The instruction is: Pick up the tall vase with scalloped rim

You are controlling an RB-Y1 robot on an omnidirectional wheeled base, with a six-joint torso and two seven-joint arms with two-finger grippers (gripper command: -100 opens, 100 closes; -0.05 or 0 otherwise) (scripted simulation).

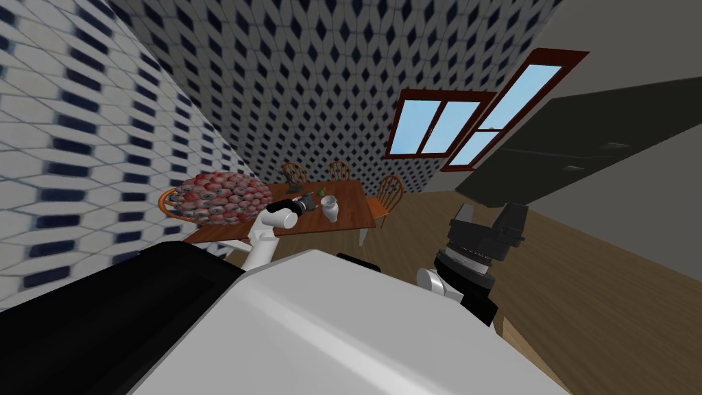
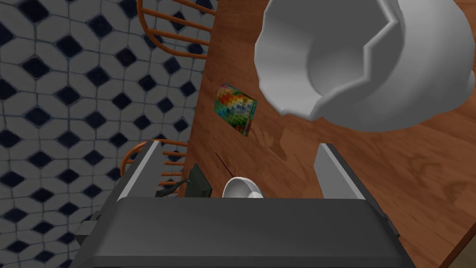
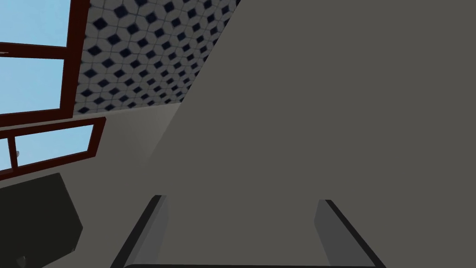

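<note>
On the wooden table (image 2: 399, 153), the white vase (image 2: 353, 65) with the scalloped rim stands just past my left gripper (image 2: 238, 146), whose fingers are spread wide with nothing between them, the vase's mouth facing my hand. Near it on that table sit a colourful patterned box (image 2: 235, 108) and a small white bowl (image 2: 241, 187), with orange chairs (image 2: 173, 29) along the edge. My right gripper (image 3: 241, 200) hangs off to my right, fingers apart too and holding zilch.

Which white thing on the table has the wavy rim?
The big vase beyond the open left gripper; the small white bowl has a smooth round rim.
</note>
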